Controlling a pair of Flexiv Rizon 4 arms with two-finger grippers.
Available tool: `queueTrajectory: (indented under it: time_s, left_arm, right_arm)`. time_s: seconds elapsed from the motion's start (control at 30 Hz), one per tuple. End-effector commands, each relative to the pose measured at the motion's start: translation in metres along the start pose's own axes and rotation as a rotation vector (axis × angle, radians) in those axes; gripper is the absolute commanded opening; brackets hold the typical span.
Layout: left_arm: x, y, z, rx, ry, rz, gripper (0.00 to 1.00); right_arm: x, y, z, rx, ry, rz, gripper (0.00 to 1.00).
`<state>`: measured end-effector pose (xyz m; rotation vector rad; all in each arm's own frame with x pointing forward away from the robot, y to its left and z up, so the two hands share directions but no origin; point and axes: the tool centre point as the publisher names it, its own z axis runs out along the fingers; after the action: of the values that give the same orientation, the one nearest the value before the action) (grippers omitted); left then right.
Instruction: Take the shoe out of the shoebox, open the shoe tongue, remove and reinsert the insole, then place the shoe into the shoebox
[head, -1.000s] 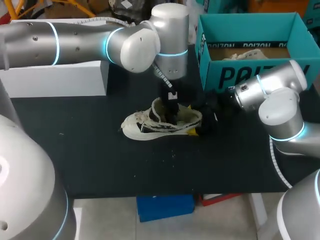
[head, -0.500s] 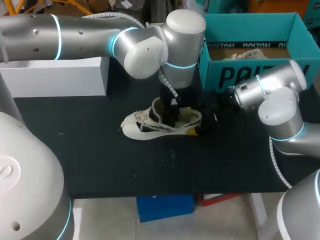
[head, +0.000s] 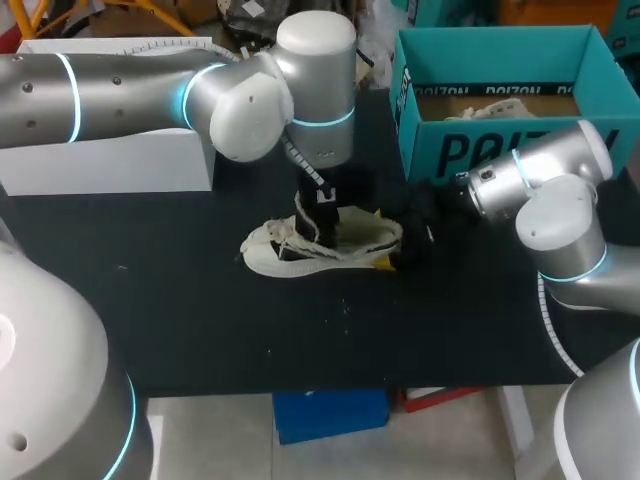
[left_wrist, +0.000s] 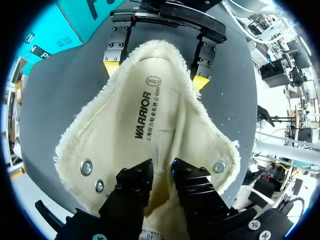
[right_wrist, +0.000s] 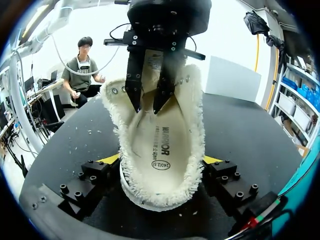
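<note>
Right hand (right_wrist: 162, 160) clamps the heel of the cream shoe (head: 300, 255), one yellow tip pressed against each side. The shoe lies in the middle of the dark worktop (head: 200, 320), toe pointing left. Left hand (left_wrist: 162, 175) is down in the shoe's mouth; whether it pinches anything cannot be told. At the far right stands the open teal shoebox (head: 500, 150), apart from the shoe.

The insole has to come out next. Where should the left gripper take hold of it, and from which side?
Probably at the insole's heel end, coming from above through the shoe's opening: that end lies bare, while its front runs hidden under the upper. The right gripper clamps the heel's outer sides.
</note>
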<state>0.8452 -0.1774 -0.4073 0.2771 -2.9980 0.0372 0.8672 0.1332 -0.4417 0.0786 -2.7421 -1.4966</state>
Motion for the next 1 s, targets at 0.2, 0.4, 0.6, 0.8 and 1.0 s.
queueTrajectory:
  time_s: [0.2,0.4,0.6,0.8,1.0]
  left_arm:
    - [-0.008,0.004,-0.006,0.093,0.073,0.058,0.00]
    - [-0.004,-0.001,-0.013,0.104,0.080,0.078,0.00]
    - [0.000,-0.009,-0.018,0.118,0.099,0.099,0.00]
    - [0.003,-0.017,-0.020,0.122,0.121,0.118,0.00]
    - [0.008,-0.024,-0.014,0.120,0.153,0.132,0.00]
  right_arm:
    - [-0.001,-0.004,0.000,0.002,0.000,0.001,0.00]
    - [-0.001,-0.004,0.000,0.002,0.000,0.001,0.00]
    - [-0.001,-0.004,0.000,0.002,0.000,0.001,0.00]
    - [-0.001,-0.004,0.000,0.002,0.000,0.001,0.00]
    - [-0.001,-0.004,0.000,0.002,0.000,0.001,0.00]
